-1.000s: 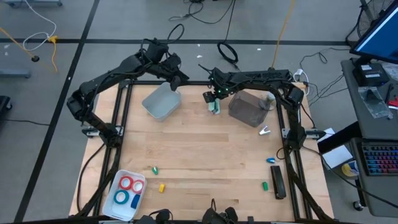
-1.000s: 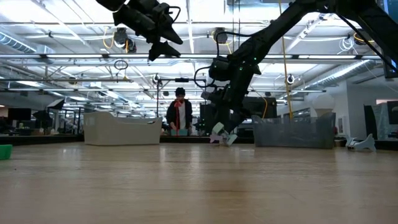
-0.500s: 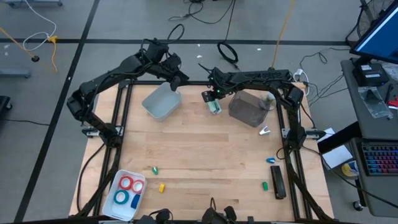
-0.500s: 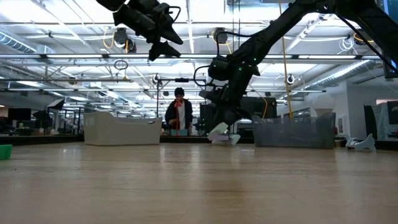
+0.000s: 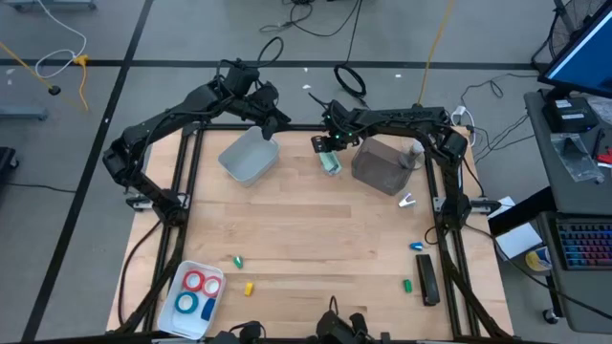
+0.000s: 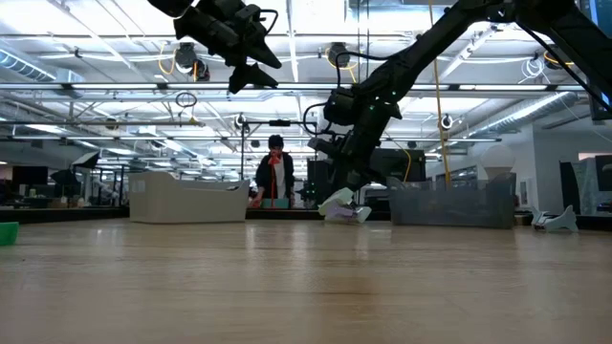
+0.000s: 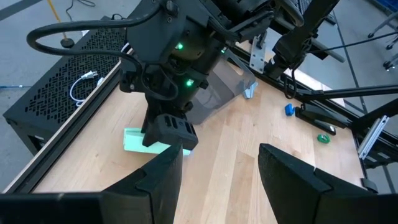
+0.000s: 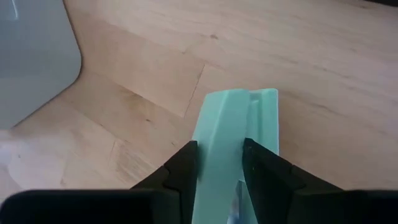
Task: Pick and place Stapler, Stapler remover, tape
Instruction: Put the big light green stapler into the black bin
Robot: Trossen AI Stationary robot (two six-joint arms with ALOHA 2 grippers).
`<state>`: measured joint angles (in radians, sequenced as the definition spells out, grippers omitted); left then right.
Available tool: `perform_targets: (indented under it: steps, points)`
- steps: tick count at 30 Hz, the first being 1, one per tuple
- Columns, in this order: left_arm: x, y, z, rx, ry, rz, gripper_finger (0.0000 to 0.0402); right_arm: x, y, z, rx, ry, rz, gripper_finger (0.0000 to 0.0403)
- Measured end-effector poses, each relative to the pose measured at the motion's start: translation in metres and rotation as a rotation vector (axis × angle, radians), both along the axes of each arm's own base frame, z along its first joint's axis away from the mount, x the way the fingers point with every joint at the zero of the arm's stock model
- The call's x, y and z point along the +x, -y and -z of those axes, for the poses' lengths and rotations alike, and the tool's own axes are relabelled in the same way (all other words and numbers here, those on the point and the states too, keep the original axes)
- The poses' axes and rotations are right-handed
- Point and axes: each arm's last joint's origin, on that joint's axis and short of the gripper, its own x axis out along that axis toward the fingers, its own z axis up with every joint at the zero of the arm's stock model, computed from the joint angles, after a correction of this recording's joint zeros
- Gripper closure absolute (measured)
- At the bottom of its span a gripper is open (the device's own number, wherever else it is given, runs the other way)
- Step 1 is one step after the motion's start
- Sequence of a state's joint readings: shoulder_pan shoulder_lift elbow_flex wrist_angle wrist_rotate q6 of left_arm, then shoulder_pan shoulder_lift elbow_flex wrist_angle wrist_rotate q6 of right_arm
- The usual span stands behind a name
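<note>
Four tape rolls (image 5: 196,292), two bins (image 5: 247,157), two staplers (image 5: 330,162)

**Right gripper holding a mint-green stapler over the wood**

The right gripper (image 8: 217,163) is clamping its two dark fingers (image 8: 180,168) on either side of the pale green stapler (image 8: 239,134), which is stretching away over the light wooden table (image 8: 311,74). A grey bin (image 8: 34,56) is showing its rounded corner near the stapler, apart from it.
</note>
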<state>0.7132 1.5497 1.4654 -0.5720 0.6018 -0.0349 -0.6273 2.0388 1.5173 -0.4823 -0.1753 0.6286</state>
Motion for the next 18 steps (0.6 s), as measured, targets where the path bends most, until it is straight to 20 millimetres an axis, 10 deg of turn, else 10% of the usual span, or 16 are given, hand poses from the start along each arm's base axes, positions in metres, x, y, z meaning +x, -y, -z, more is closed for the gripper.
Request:
perform_targets:
  steps: [18]
  points:
    - [0.0001, -0.0001, 0.0001, 0.002, 0.000, 0.001, 0.0192, 0.0007, 0.0014, -0.0005, -0.017, 0.007, 0.014, 0.0314]
